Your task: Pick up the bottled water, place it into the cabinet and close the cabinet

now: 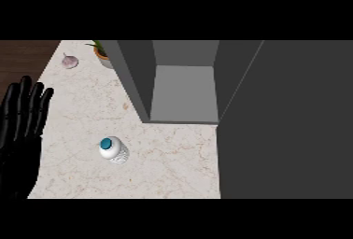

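One robot hand [22, 135] shows in your head view, the left, at the left edge over the bench [165, 168], resting with fingers straight up and slightly spread, holding nothing. Your right hand is out of sight.

Nearest you on the pale marble stands one bottled water [113, 150], upright, seen from above by its teal cap, apart from the hand and a little short of the cabinet [183, 88]. Beyond it the single cabinet is open, grey interior showing, its door [289, 116] swung out along the right.

Farther back you have one garlic bulb [69, 61] and, near it, one potted plant [102, 52] tucked against the cabinet's left wall.

Risks, as I judge them: a sideways approach could tip the upright bottle and send it rolling; lifting it low could knock it on the cabinet's front edge.
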`<state>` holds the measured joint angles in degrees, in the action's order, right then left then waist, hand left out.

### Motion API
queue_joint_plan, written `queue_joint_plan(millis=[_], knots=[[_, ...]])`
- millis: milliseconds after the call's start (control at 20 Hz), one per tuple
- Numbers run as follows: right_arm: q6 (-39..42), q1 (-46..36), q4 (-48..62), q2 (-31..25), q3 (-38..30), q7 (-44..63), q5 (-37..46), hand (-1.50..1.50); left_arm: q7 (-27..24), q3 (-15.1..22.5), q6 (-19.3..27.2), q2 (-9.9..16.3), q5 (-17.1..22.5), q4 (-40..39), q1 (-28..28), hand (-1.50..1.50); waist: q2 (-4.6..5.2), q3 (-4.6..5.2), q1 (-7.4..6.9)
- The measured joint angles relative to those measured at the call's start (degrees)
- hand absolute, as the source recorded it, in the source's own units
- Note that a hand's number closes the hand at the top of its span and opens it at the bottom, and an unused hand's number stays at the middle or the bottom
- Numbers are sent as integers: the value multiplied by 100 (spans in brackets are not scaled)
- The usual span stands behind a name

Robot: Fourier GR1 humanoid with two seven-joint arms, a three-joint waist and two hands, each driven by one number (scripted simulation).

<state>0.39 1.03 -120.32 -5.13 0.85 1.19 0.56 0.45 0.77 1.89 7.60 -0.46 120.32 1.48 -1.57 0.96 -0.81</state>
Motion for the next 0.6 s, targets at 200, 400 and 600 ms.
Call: queue_joint_plan(millis=[200,400,600], knots=[[141,114,-253,-109,6,-47,-28,-150,-206,273,-652,118,536,55,-8,-150,88,-57,96],[256,396,-270,95,259,127,-413,-150,83,892,-1318,106,1318,-137,264,-150,158,-83,183],[392,832,-345,311,443,550,-1124,-150,781,1088,-1668,236,2204,-276,767,-150,160,-93,158]])
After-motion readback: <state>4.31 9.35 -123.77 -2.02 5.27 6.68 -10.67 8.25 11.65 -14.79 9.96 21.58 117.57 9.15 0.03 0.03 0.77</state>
